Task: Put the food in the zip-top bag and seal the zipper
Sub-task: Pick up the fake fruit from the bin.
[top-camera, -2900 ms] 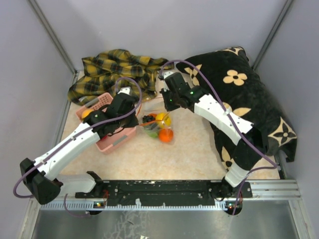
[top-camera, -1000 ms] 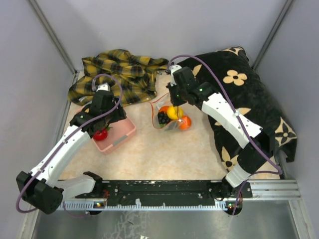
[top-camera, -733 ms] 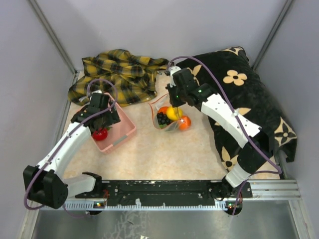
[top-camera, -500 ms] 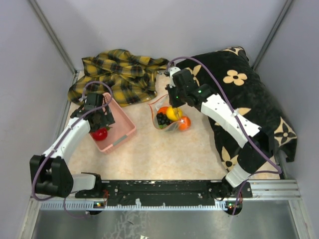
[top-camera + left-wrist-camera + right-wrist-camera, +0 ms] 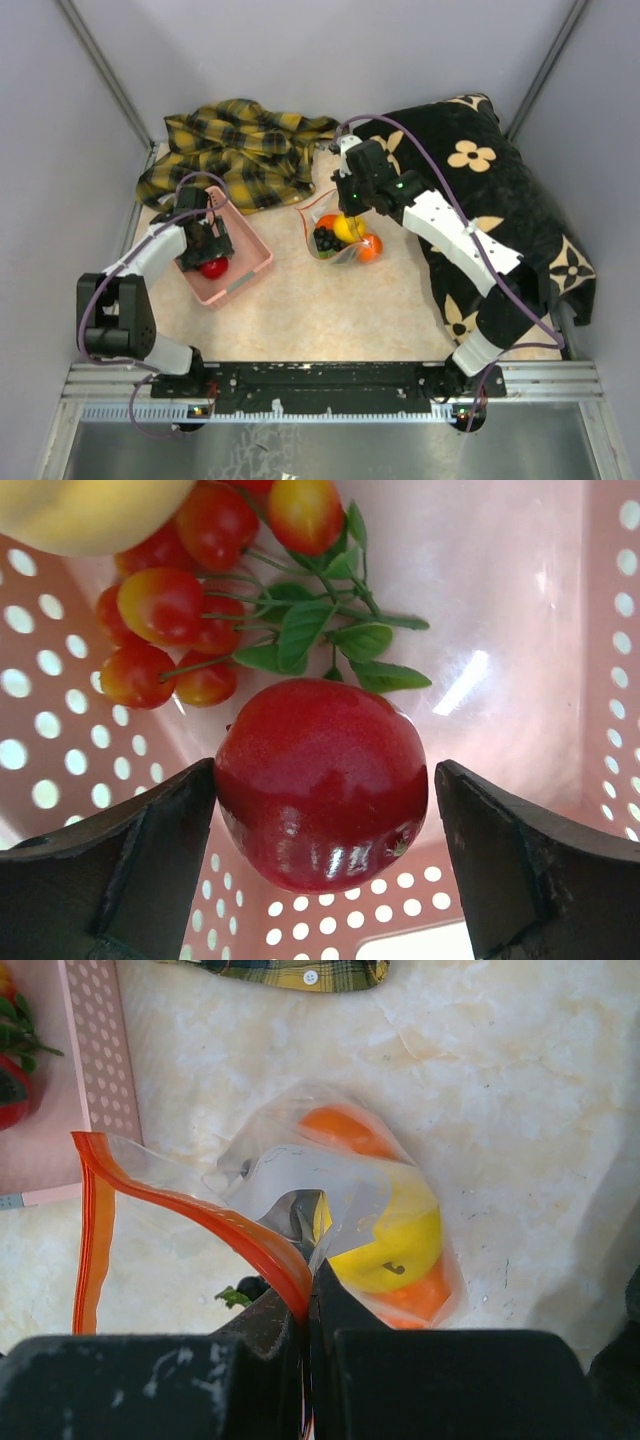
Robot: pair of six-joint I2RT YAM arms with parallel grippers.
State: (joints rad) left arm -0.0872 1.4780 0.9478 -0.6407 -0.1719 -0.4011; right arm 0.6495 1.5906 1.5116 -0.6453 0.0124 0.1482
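Observation:
In the left wrist view a glossy red apple (image 5: 320, 790) lies in the pink basket (image 5: 500, 600). My left gripper (image 5: 325, 768) stands open around it, one finger against its side, the other apart. From above, that gripper (image 5: 205, 243) is down inside the basket (image 5: 250, 262) over the apple (image 5: 213, 267). My right gripper (image 5: 308, 1305) is shut on the zipper (image 5: 190, 1205), the red strip of the zip-top bag (image 5: 300, 1175), holding its mouth up. Inside the bag lie a yellow lemon (image 5: 400, 1245), an orange ball (image 5: 340, 1125) and dark grapes (image 5: 325, 238).
A sprig of small red and yellow tomatoes with green leaves (image 5: 180, 610) lies behind the apple in the basket. A plaid cloth (image 5: 240, 145) is heaped at the back left. A black flowered cloth (image 5: 490, 200) covers the right side under the right arm.
My left gripper has drawn back and down into the basket, and its jaws have widened around the apple. The right gripper keeps the bag's mouth held where it was.

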